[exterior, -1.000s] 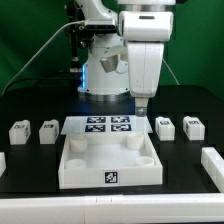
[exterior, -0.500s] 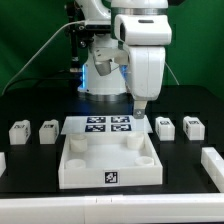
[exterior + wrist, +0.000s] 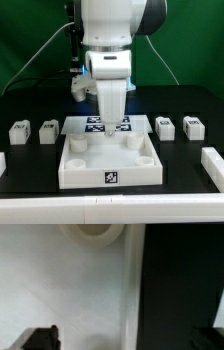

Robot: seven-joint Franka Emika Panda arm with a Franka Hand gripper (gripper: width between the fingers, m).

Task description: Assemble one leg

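Four small white legs stand on the black table in the exterior view: two on its left point(image 3: 18, 131) point(image 3: 48, 130) and two on its right point(image 3: 165, 127) point(image 3: 193, 127), each with a marker tag. None shows in the wrist view. My gripper point(image 3: 112, 127) hangs low over the back rim of the large white tray-like piece point(image 3: 70, 176), in front of the marker board point(image 3: 92, 124). It is well away from every leg. In the wrist view the gripper point(image 3: 128, 340) is open and empty. Below it are the tray's white surface point(image 3: 70, 291), with a round hole point(image 3: 92, 229), and black table.
A white block point(image 3: 212, 164) lies near the table's front edge at the exterior view's right, and another white piece point(image 3: 2, 160) shows at the left edge. The robot base and a green backdrop stand behind the marker board.
The arm has swung toward the exterior view's left, from over the marker board's right end to over the tray's back rim. The gripper has also turned. No part has moved.
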